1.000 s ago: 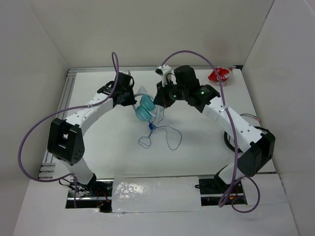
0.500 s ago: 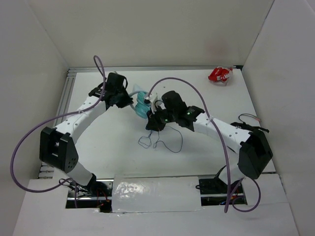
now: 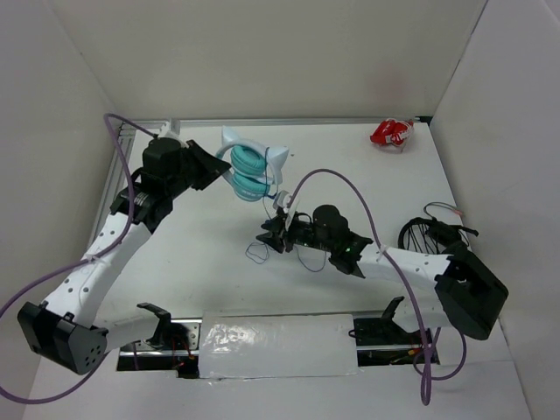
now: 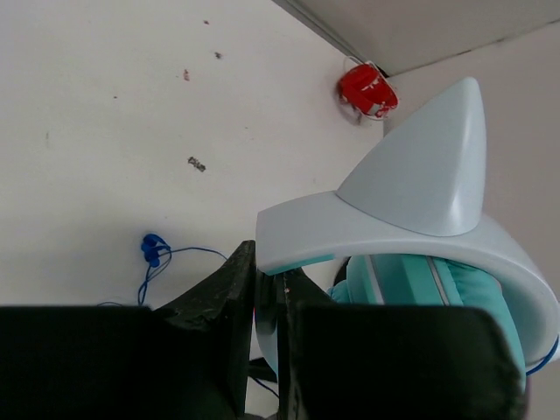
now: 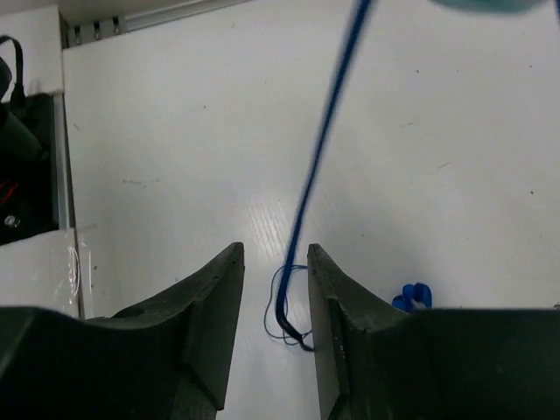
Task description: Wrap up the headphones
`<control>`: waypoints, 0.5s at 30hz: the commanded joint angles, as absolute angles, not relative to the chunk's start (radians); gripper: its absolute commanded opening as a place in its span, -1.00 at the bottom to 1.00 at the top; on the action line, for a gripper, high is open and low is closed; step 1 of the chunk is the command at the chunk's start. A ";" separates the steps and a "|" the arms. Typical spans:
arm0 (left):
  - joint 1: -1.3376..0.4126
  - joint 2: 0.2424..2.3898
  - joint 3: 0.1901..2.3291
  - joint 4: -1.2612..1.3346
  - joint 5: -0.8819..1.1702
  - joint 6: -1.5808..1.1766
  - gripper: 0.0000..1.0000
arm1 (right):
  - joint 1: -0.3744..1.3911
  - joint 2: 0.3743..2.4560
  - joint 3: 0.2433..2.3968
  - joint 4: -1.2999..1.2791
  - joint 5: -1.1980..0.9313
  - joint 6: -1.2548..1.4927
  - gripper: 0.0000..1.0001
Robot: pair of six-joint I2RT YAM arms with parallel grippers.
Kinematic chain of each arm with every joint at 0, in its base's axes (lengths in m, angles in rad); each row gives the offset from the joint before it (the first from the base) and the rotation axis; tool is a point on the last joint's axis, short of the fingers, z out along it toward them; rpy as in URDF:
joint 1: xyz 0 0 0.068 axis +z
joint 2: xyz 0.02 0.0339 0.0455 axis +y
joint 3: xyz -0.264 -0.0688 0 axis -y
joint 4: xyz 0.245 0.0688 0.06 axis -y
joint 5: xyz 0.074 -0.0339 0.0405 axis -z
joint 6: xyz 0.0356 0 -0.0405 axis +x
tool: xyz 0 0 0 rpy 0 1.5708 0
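Observation:
The headphones (image 3: 249,172) have teal ear cups and a white headband with pointed ears. My left gripper (image 3: 217,166) is shut on the headband (image 4: 411,219) and holds the headphones above the table at the back centre. The ear cups (image 4: 437,278) hang beside its fingers. The thin dark-blue cord (image 5: 324,140) runs down from them to loose loops on the table (image 3: 256,254). My right gripper (image 3: 269,234) is well above the table, near the hanging cord. It is open (image 5: 273,262), and the cord passes between its fingers without being pinched.
A small red and white object (image 3: 391,133) lies at the back right corner; it also shows in the left wrist view (image 4: 367,90). A coil of black cable (image 3: 429,234) lies at the right. White walls enclose the table. A rail (image 3: 122,166) runs along the left edge.
My left arm has swung back and to the left, lifting the headphones higher. My right arm has dropped nearer and lower, down to the hanging part of the cord.

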State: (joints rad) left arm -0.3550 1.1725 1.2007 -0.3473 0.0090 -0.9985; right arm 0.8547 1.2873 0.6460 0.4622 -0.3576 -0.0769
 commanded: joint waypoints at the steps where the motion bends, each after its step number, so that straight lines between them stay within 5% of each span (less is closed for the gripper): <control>1: -0.359 1.089 1.197 -0.210 0.078 -1.026 -1.00 | 0.856 1.321 0.566 0.890 -0.269 -0.028 -0.11; 10: -0.339 1.002 1.175 -0.076 0.325 -0.925 -1.00 | 0.752 1.546 0.578 1.090 -0.357 0.125 -0.41; 11: -0.334 0.999 1.170 -0.057 0.374 -0.895 -1.00 | 0.723 1.571 0.581 1.118 -0.389 0.193 -0.49; 13: -0.319 1.009 1.173 -0.043 0.521 -0.868 -1.00 | 0.643 1.582 0.609 1.126 -0.455 0.230 -0.96; 15: -0.313 1.035 1.184 -0.025 0.604 -0.809 -1.00 | 0.598 1.571 0.624 1.091 -0.515 0.253 -1.00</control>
